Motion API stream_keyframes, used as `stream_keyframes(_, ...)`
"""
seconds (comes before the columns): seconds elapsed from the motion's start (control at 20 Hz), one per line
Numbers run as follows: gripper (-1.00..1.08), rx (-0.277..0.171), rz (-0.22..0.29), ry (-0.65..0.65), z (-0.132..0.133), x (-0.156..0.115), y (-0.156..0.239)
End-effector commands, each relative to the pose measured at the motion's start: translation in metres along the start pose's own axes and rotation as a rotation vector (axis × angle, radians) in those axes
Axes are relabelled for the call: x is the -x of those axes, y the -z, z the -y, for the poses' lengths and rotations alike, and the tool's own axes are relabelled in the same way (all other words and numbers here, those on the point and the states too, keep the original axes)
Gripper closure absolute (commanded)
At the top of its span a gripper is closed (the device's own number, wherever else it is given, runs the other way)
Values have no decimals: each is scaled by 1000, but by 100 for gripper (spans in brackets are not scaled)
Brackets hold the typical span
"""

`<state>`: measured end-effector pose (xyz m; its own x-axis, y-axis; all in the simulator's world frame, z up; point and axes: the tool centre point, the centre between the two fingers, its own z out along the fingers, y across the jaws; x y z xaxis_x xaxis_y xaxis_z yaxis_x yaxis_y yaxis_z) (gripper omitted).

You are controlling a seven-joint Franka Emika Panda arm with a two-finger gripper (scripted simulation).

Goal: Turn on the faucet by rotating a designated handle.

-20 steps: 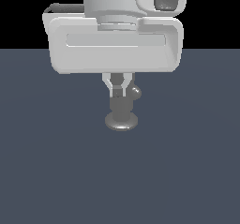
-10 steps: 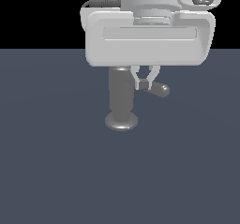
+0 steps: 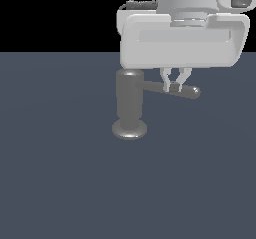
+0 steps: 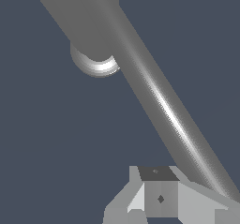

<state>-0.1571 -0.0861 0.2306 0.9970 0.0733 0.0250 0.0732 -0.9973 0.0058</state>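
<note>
Swinging round since half a second ago, the handle now runs out toward the exterior view's right as a long rod, where before it showed only as a short stub with a knob; a second back it was almost end-on. I judge the rotation is well under way, though I cannot say whether it is far enough to count as on.

The faucet stands just left of centre in the exterior frame, upright on its disc base, with the handle leaving its upper part. My gripper has travelled right with the rod and sits at the upper right of centre, its two fingers coming down onto the handle partway along. They look drawn close together at the rod, but I cannot tell whether they clamp it or merely push.

The wrist view adds the rod close up, a bright diagonal bar, with both fingers low in frame beside it. It hides the rod's tip, which the exterior view shows.
</note>
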Motion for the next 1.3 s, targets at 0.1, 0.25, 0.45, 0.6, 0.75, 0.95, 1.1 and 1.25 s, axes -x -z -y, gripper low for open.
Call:
stream_keyframes(0.1,108,-6,25,-18,-27,5,-11)
stream_keyframes(0.25,108,-6,25,-18,-40,3,-11)
stream_keyframes(0.45,108,3,-5,11,-33,-13,2)
stream_keyframes(0.6,108,3,-4,10,-39,-20,1)
stream_keyframes(0.75,108,2,-2,8,-46,-28,0)
stream_keyframes(0.95,108,2,1,6,-55,-38,-1)
stream_keyframes(1.1,108,1,2,4,-61,-45,-2)
stream_keyframes(1.25,108,1,4,3,-68,-52,-3)
